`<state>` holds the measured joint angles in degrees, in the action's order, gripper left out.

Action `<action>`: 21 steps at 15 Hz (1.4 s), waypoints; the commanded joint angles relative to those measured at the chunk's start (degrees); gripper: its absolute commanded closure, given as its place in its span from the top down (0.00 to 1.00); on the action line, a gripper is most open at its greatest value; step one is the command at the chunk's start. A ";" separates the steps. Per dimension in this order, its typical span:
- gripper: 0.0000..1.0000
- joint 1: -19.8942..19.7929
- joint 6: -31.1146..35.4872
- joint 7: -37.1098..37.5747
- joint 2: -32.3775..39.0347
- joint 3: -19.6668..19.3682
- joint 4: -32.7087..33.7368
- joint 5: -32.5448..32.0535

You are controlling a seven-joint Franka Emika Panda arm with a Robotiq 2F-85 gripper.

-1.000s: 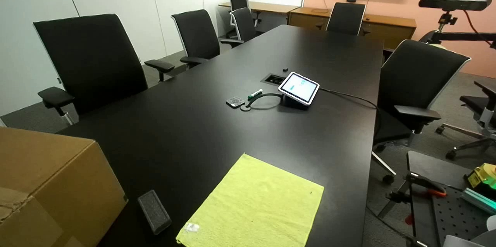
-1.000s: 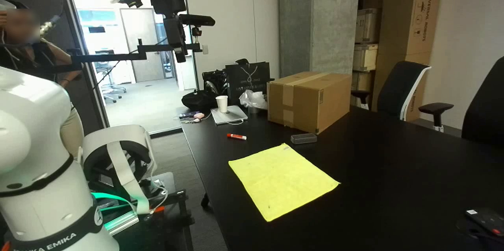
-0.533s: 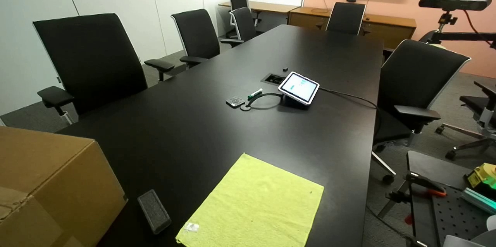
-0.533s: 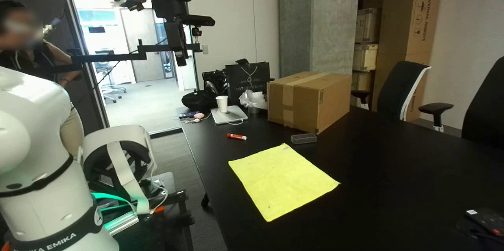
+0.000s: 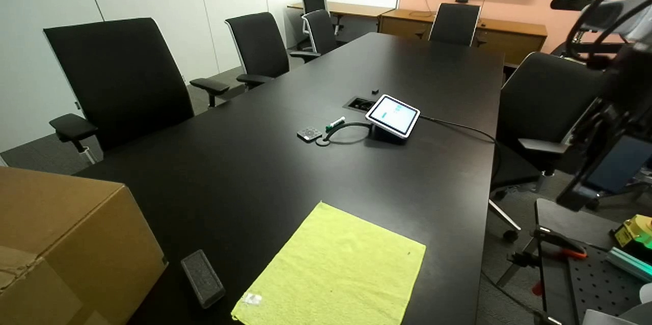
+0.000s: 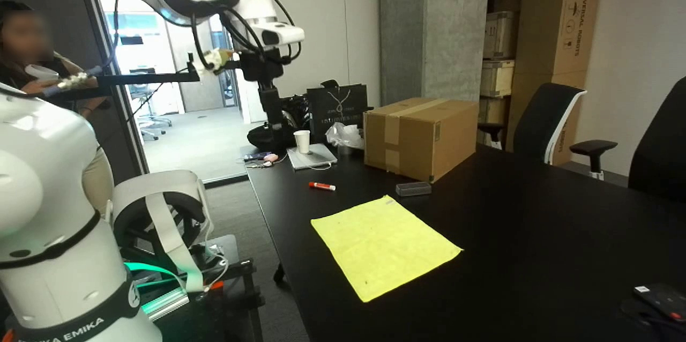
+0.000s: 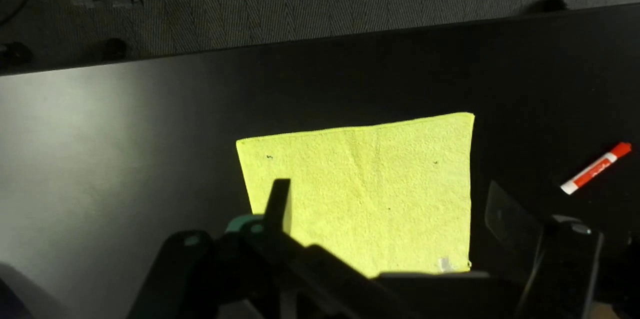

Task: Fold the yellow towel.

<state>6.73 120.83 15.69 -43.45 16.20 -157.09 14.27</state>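
Spread flat on the black table, the yellow towel (image 5: 336, 269) shows in both exterior views, with a small white tag near one corner. In an exterior view the whole towel (image 6: 383, 248) is visible, its four corners unfolded. My gripper (image 7: 386, 186) is wide open in the wrist view, nothing between its fingers, and the towel (image 7: 370, 199) lies below and beyond them. The gripper's dark base hides the towel's lower left part there. In an exterior view the gripper (image 6: 276, 125) points down in the air, well above the table and apart from the towel.
A cardboard box (image 6: 418, 138) and a dark grey block (image 6: 413, 188) stand near the towel's tagged corner. A red marker (image 7: 595, 168) lies beside it. Farther off are a tablet (image 5: 393, 116) and a paper cup (image 6: 302, 141) on a laptop. The table edge (image 7: 320, 38) runs close by.
The arm has swung down and outward toward the table, and the gripper has come into sight at the right edge of an exterior view. The towel has stayed in place.
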 commanded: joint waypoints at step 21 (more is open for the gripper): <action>1.00 8.11 45.97 -12.39 47.69 -4.66 0.57 22.52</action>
<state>15.42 162.11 3.41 -1.04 10.78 -158.17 34.96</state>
